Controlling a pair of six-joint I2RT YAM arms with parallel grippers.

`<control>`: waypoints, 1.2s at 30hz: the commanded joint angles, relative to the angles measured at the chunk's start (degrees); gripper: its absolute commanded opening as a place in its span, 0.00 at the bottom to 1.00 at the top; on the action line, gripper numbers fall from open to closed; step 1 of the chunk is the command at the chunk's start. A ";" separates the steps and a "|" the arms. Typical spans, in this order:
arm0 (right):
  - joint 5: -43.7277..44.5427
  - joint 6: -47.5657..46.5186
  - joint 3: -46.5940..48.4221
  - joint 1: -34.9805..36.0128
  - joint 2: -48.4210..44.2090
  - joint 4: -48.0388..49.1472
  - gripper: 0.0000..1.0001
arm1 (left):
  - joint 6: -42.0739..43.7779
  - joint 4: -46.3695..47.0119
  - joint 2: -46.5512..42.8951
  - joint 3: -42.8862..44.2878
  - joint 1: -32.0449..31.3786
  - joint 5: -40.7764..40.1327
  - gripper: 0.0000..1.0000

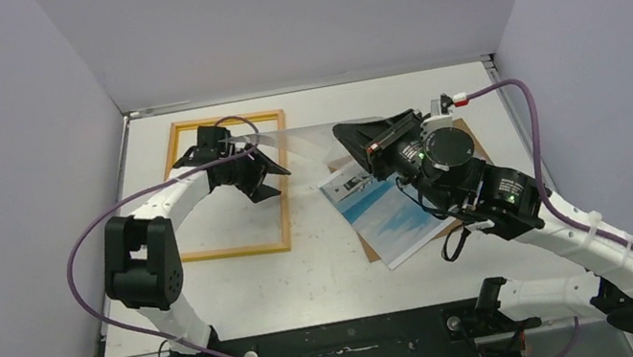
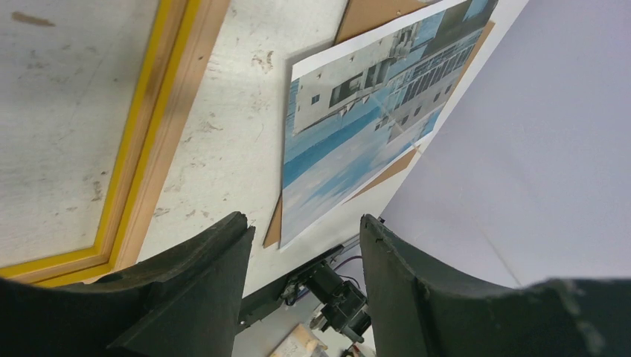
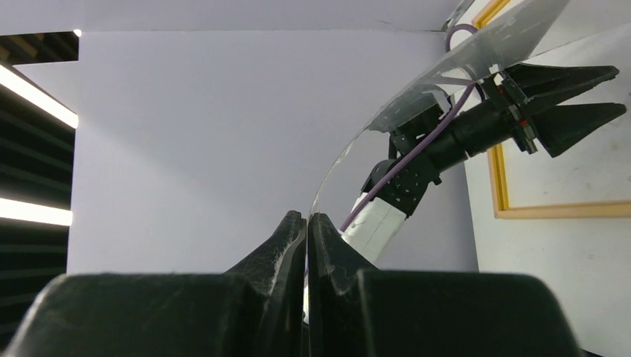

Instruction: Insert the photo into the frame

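Observation:
The photo (image 1: pixel 388 213) lies face up right of centre on a brown backing board (image 1: pixel 471 139). It also shows in the left wrist view (image 2: pixel 364 111). The frame (image 1: pixel 242 249) lies flat at the left, yellow inner border showing (image 2: pixel 141 141). My right gripper (image 1: pixel 342 132) is shut on the edge of a clear, curved transparent sheet (image 3: pixel 417 89), held above the table between photo and frame; the jaws (image 3: pixel 307 217) pinch it. My left gripper (image 1: pixel 270 180) is open and empty over the frame's right edge, jaws wide apart (image 2: pixel 305 227). It also shows in the right wrist view (image 3: pixel 577 93).
Grey walls close the table on the left, back and right. The backing board (image 2: pixel 372 11) sticks out under the photo's corners. Purple cables loop over both arms. The black base rail (image 1: pixel 349 338) runs along the near edge.

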 commanded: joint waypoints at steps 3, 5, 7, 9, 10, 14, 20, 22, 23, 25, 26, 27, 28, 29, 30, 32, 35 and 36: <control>-3.46 2.89 -4.46 -0.33 -0.98 12.25 0.00 | 3.33 -2.37 -3.89 -0.59 5.14 -2.20 0.54; -3.54 3.62 -5.73 -0.32 -0.86 12.97 0.00 | 4.28 -4.73 -5.21 -0.25 7.28 -2.96 0.54; -3.56 4.29 -6.84 -0.37 -0.49 14.30 0.00 | 4.67 -6.50 -6.83 -0.35 9.29 -4.18 0.54; -3.52 4.82 -7.48 -0.32 0.06 15.96 0.00 | 5.27 -8.58 -8.44 -0.29 11.30 -5.74 0.54; -3.29 4.81 -7.45 -0.31 0.59 16.61 0.00 | 5.77 -10.09 -9.10 -0.19 12.29 -6.56 0.54; -2.64 3.40 -6.66 -0.45 1.95 17.59 0.00 | 7.19 -14.28 -11.61 0.10 17.46 -9.54 0.53; -2.76 4.96 -12.77 -0.33 2.73 23.33 0.00 | 8.77 -17.08 -20.87 -5.77 24.16 -18.78 0.54; -1.77 6.48 -15.42 0.18 2.99 25.93 0.00 | 8.36 -16.79 -25.28 -8.88 27.29 -18.51 0.54; -1.43 7.29 -15.91 0.37 3.32 25.97 0.00 | 7.89 -17.04 -26.96 -9.94 28.75 -18.52 0.54; -1.80 7.80 -15.63 0.60 4.56 25.96 0.00 | 6.50 -17.98 -30.42 -11.40 31.09 -18.44 0.56; -2.27 7.82 -15.10 0.73 5.25 25.95 0.00 | 5.62 -18.06 -32.56 -11.97 31.97 -18.14 0.57; -2.67 7.84 -14.55 0.80 6.19 25.74 0.00 | 4.17 -18.35 -34.63 -12.24 32.52 -18.13 0.58; -2.96 8.06 -14.08 0.99 6.86 25.48 0.00 | 2.76 -18.90 -36.63 -12.24 32.83 -18.31 0.61; -3.21 8.48 -13.53 1.14 7.52 25.07 0.00 | 1.16 -18.95 -38.83 -12.33 32.90 -18.12 0.64; -3.41 8.73 -13.22 1.29 8.14 25.14 0.00 | -0.44 -18.59 -40.84 -12.44 32.87 -17.61 0.66; -3.73 9.24 -12.70 1.71 9.31 25.39 0.00 | -2.35 -19.03 -42.57 -11.22 32.35 -14.73 0.73; -4.73 10.27 -12.31 2.05 10.92 26.04 0.00 | -3.11 -17.15 -41.96 -10.02 30.87 -9.05 0.77; -5.28 10.83 -12.16 2.14 11.35 25.95 0.00 | -3.71 -14.83 -42.20 -10.24 30.46 -7.45 0.78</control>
